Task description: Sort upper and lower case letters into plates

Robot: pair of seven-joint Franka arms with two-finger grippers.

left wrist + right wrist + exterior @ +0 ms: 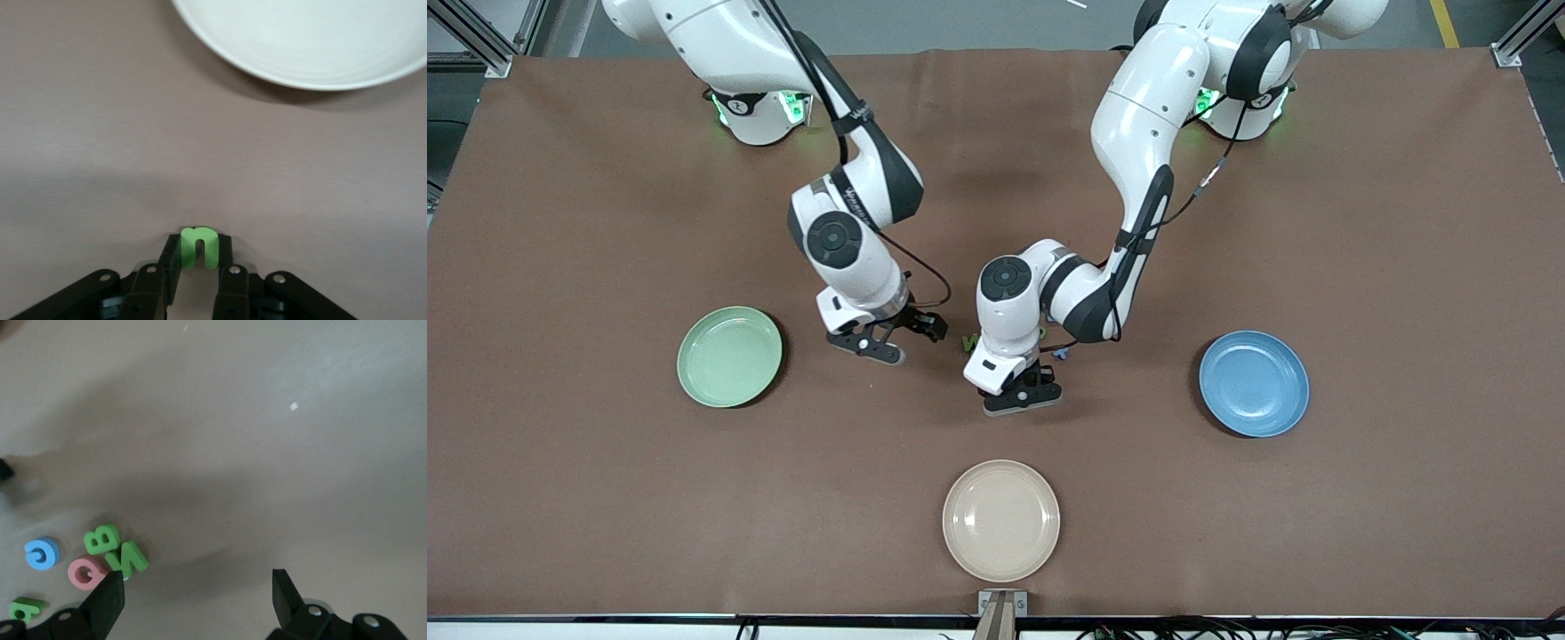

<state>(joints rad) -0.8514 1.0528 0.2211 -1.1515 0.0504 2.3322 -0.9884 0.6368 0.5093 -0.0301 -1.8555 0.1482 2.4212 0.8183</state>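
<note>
left gripper: pinches green lowercase n, near cream plate | right gripper: fingers spread, over brown table beside letter cluster, toward mint plate

Matt brown table; glossy smooth cream plate; foam-like green letter n.

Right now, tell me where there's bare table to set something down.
Bare mat lies between the green plate and beige plate, and between the beige plate and blue plate. It is crowded mid-table: left gripper pinching a green letter, open right gripper, loose letters.
</note>
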